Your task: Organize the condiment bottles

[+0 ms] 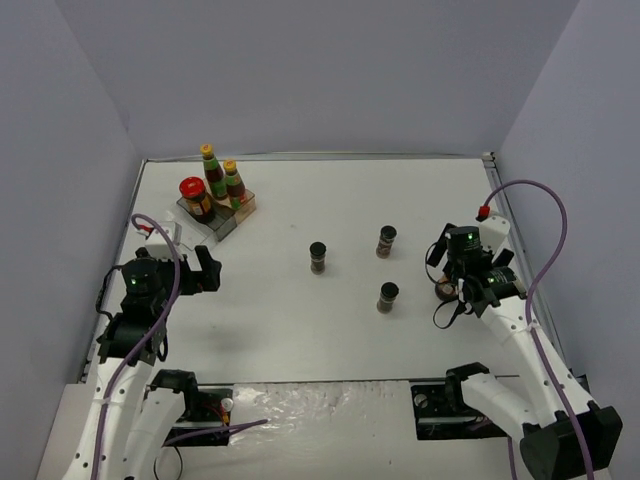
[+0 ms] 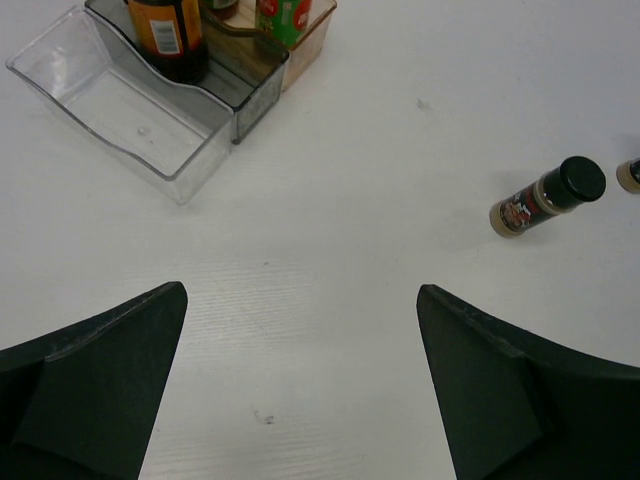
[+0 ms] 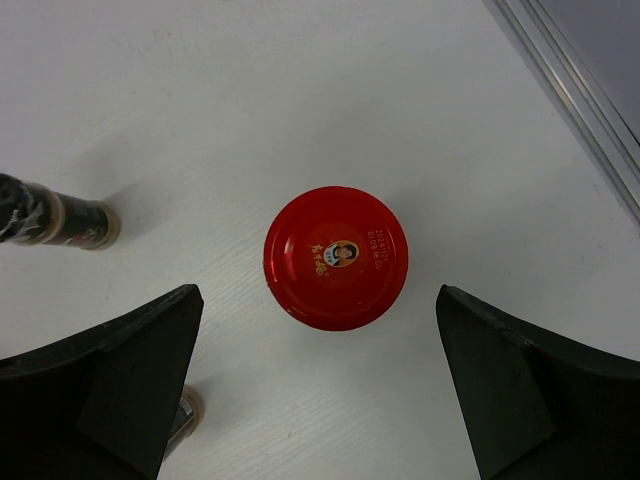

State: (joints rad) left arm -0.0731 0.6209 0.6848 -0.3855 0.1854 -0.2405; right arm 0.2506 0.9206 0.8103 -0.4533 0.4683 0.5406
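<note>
Two tall yellow-capped bottles (image 1: 208,165) (image 1: 232,180) and a red-lidded jar (image 1: 193,196) stand in the stepped rack (image 1: 222,222) at the back left. Three black-capped spice jars (image 1: 318,257) (image 1: 386,241) (image 1: 388,296) stand apart mid-table. My right gripper (image 1: 458,290) hovers open over a second red-lidded jar (image 3: 336,257), whose lid shows between the spread fingers (image 3: 130,370). My left gripper (image 2: 302,290) is open over bare table, with the rack (image 2: 120,110) ahead on its left and a spice jar (image 2: 547,197) ahead on its right.
A metal rail (image 3: 570,80) marks the table's right edge, close beyond the jar. Two spice jars (image 3: 60,220) (image 3: 185,410) stand to the left of the right gripper. Grey walls enclose the table on three sides. The rack's clear front step (image 2: 100,95) holds nothing.
</note>
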